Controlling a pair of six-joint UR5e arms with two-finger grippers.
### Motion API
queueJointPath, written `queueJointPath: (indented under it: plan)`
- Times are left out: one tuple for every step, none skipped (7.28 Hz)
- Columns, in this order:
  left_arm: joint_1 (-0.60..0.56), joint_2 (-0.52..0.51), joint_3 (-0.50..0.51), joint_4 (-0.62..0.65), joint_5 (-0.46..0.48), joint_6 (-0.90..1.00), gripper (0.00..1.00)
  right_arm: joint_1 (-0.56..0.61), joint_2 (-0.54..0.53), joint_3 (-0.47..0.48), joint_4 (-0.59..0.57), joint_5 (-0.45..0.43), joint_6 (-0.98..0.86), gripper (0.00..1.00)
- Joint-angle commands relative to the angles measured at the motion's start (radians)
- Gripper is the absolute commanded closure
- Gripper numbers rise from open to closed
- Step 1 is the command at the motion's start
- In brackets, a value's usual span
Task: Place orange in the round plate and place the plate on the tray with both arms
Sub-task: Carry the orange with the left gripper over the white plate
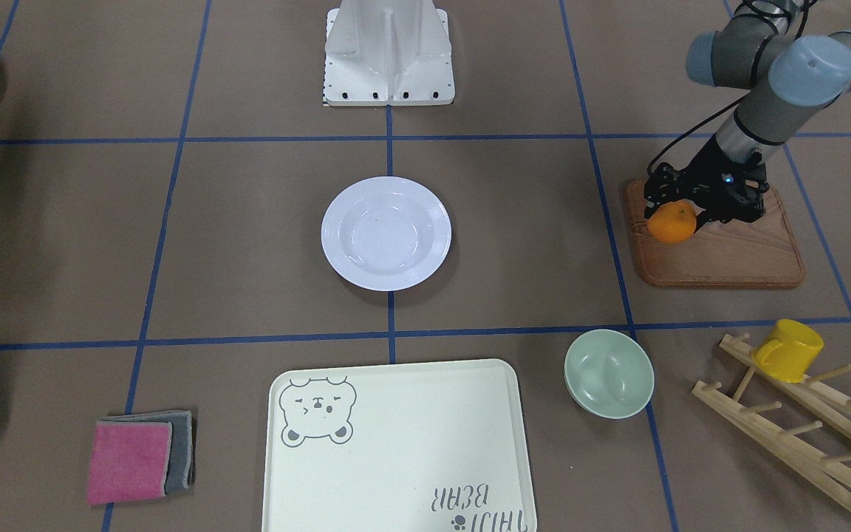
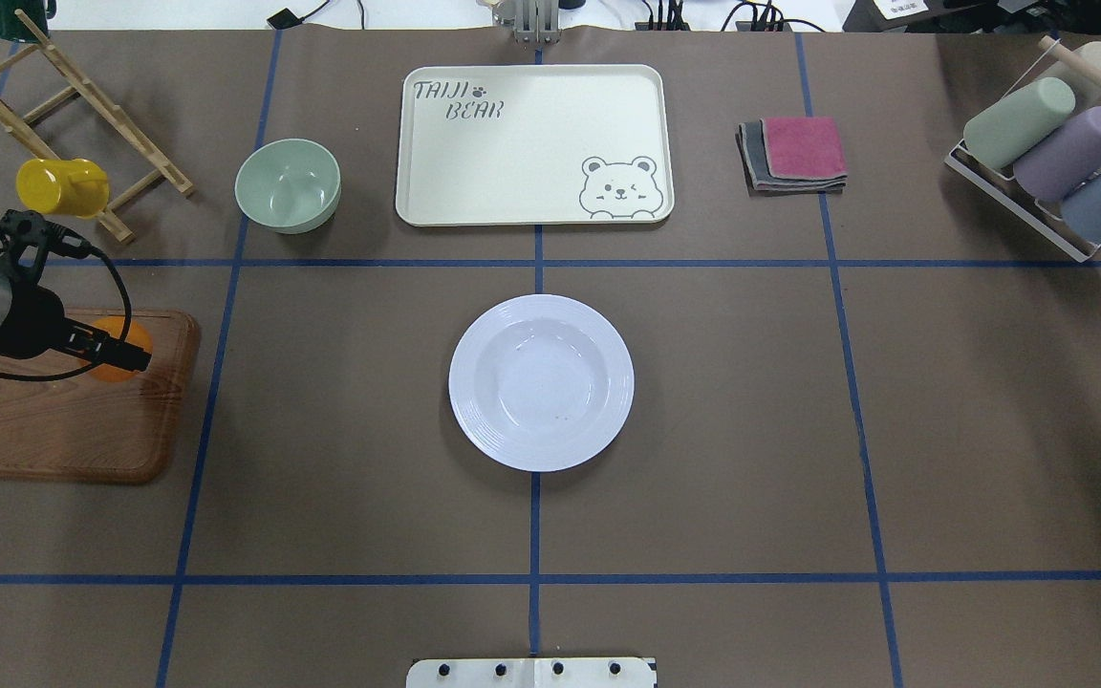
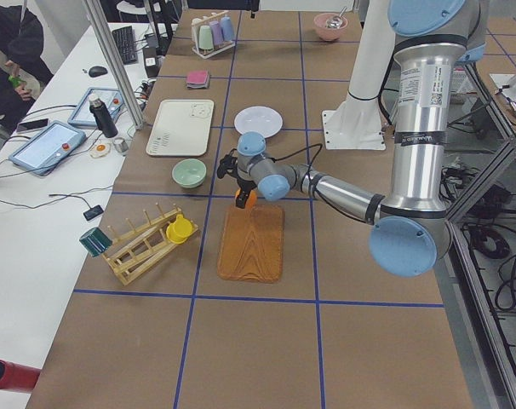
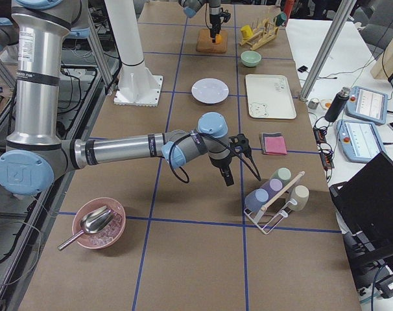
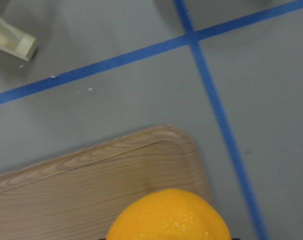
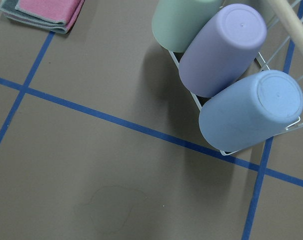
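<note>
A brown paper-covered table [image 2: 340,430] crossed by blue tape lines [image 2: 534,535] carries a large cream rectangular plastic tray [image 2: 531,143] (grey bear face in one corner) on its far side. A brown wooden board [image 1: 736,255] lies at the robot's left, and a white glossy round plate [image 2: 541,382] sits mid-table, empty, apart from both. The left gripper [image 1: 680,210] is clamped on the small bright orange [image 1: 671,225] at the board's corner. The right gripper's [image 4: 227,176] fingers are apart.
</note>
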Motion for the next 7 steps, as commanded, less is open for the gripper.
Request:
queueJointPath:
  plan:
    - [0.019, -0.293, -0.028, 0.329, 0.029, -0.113, 1.00, 0.000, 0.002, 0.000, 0.000, 0.006, 0.007, 0.00]
    - [0.091, -0.401, -0.020, 0.428, 0.042, -0.171, 1.00, 0.000, 0.005, 0.002, 0.000, 0.007, 0.019, 0.00]
    - [0.146, -0.521, 0.036, 0.449, 0.106, -0.284, 1.00, 0.000, 0.008, 0.000, 0.000, 0.007, 0.024, 0.00]
    - [0.212, -0.637, 0.137, 0.449, 0.133, -0.377, 1.00, 0.000, 0.013, 0.002, 0.000, 0.009, 0.026, 0.00]
    - [0.249, -0.758, 0.258, 0.447, 0.197, -0.437, 1.00, 0.000, 0.019, 0.002, 0.000, 0.009, 0.056, 0.00]
    - [0.306, -0.835, 0.370, 0.438, 0.252, -0.480, 1.00, -0.002, 0.024, 0.002, 0.000, 0.010, 0.075, 0.00]
    - [0.347, -0.851, 0.410, 0.411, 0.276, -0.497, 1.00, -0.003, 0.024, 0.002, 0.000, 0.014, 0.075, 0.00]
